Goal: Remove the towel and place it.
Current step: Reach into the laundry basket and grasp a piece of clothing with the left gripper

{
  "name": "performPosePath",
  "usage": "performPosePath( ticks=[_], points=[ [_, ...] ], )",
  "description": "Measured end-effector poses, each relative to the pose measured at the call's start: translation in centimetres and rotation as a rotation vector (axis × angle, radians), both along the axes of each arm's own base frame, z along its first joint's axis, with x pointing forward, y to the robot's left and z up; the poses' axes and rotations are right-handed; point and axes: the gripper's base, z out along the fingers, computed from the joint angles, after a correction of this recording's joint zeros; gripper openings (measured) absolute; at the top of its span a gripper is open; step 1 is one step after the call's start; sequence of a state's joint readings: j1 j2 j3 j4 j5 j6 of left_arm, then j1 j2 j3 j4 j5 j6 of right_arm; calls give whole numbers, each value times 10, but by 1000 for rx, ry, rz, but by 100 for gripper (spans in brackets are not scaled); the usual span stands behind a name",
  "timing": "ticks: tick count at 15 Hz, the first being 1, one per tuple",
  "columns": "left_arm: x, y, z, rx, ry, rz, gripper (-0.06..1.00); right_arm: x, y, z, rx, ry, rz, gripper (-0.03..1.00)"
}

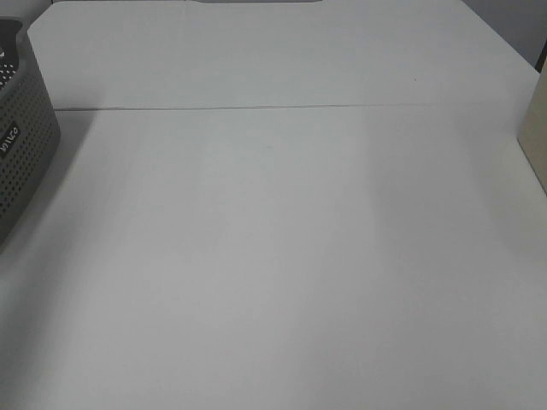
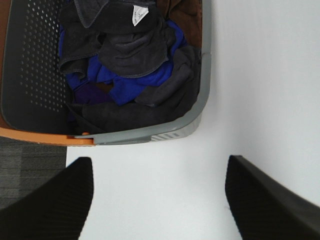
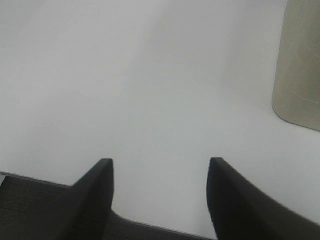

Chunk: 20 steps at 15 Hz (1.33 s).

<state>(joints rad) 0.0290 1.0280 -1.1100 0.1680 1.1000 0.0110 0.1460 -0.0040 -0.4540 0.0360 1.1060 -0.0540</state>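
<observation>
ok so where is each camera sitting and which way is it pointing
Exterior high: mounted high, looking down on the white table; basket at the left edge, beige container at the right; no arm shows.
Left wrist: on the left arm, looking down into the basket at the dark towel; open left gripper shows.
Right wrist: on the right arm, looking down at the table beside the container; open right gripper shows.
Shared: the basket, in the high and left wrist views.
</observation>
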Motion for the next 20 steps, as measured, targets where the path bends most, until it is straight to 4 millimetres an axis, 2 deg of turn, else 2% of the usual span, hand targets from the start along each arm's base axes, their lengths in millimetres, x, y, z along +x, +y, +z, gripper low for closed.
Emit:
performPosePath(
  ticks=[5, 9, 13, 15, 17, 20],
  points=[
    [49, 8, 7, 162, 157, -110, 70, 0, 0, 0, 0, 0, 0, 55],
    [83, 12, 6, 366, 249, -387, 70, 0, 0, 0, 0, 0, 0, 55],
    [117, 16, -14, 558, 310, -608, 70, 0, 0, 0, 0, 0, 0, 55],
    [135, 21, -22, 603, 257, -620, 70, 0, 0, 0, 0, 0, 0, 55],
    [147, 35, -32, 608, 248, -597, 70, 0, 0, 0, 0, 0, 0, 55],
    [163, 58, -60, 582, 306, -567, 70, 0, 0, 0, 0, 0, 0, 55]
  ],
)
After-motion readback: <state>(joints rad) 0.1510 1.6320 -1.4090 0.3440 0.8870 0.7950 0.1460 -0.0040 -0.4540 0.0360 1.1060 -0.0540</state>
